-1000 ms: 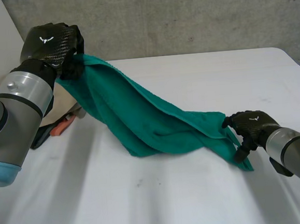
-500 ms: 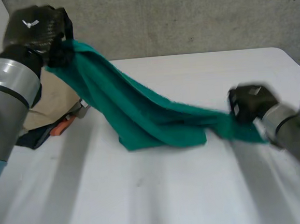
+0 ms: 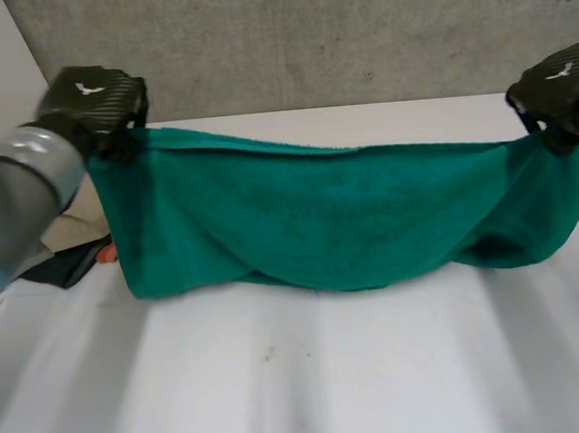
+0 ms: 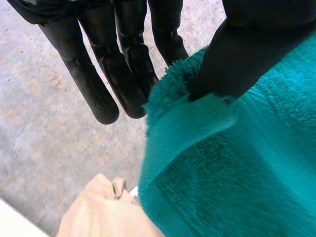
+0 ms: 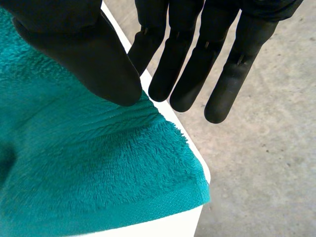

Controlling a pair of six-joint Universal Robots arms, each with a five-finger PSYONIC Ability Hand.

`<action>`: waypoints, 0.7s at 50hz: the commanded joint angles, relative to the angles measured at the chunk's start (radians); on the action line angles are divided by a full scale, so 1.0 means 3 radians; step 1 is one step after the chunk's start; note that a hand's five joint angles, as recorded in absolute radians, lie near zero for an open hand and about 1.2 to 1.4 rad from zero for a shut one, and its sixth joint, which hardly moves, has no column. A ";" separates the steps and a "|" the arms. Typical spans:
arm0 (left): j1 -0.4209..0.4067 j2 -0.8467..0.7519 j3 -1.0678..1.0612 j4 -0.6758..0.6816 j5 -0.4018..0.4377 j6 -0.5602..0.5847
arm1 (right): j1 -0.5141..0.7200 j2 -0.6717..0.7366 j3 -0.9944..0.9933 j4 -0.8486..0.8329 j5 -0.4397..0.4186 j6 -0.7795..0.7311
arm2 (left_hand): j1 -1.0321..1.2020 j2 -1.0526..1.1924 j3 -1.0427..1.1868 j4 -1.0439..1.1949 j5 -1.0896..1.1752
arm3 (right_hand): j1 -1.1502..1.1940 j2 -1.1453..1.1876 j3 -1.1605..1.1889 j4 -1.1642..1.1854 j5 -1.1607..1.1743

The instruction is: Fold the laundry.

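Hanging between the two raised hands, the teal towel (image 3: 339, 213) spans the white table (image 3: 282, 378), its top edge pulled nearly straight and its lower fold sagging toward the tabletop. The left hand (image 3: 95, 103) pinches one top corner. Its thumb presses the terry against the nearest of its straight, close-set fingers (image 4: 123, 74), whose tips reach just past the hem. The right hand (image 3: 560, 80) pinches the opposite corner the same way, thumb flat on the cloth, fingers (image 5: 197, 59) straight just beyond its edge. A beige cloth (image 4: 106, 212) lies below the left fingertips.
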 commanded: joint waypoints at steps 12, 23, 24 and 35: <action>-0.0089 -0.0854 0.1493 0.2145 -0.0082 0.0099 | 0.0201 0.0504 -0.0987 -0.2919 0.0477 0.0224 | 0.0842 0.0665 0.0672 0.0649 0.0834 | 0.0936 0.0738 0.0703 0.0669 0.0690; -0.0058 -0.0512 0.0171 0.2027 0.0107 -0.0299 | 0.0155 0.0396 -0.0118 -0.2291 0.0124 0.0249 | 0.0842 0.0665 0.0672 0.0649 0.0834 | 0.0936 0.0738 0.0703 0.0669 0.0690; -0.0063 -0.0517 0.0083 0.2027 0.0143 -0.0335 | 0.0150 0.0402 -0.0041 -0.2244 0.0119 0.0249 | 0.0842 0.0665 0.0672 0.0649 0.0834 | 0.0936 0.0738 0.0703 0.0669 0.0690; -0.0171 -0.0849 -0.0767 0.1787 0.0271 -0.0376 | -0.0054 0.0907 0.0833 -0.1952 -0.0121 0.0280 | 0.0842 0.0665 0.0672 0.0649 0.0834 | 0.0936 0.0738 0.0703 0.0669 0.0690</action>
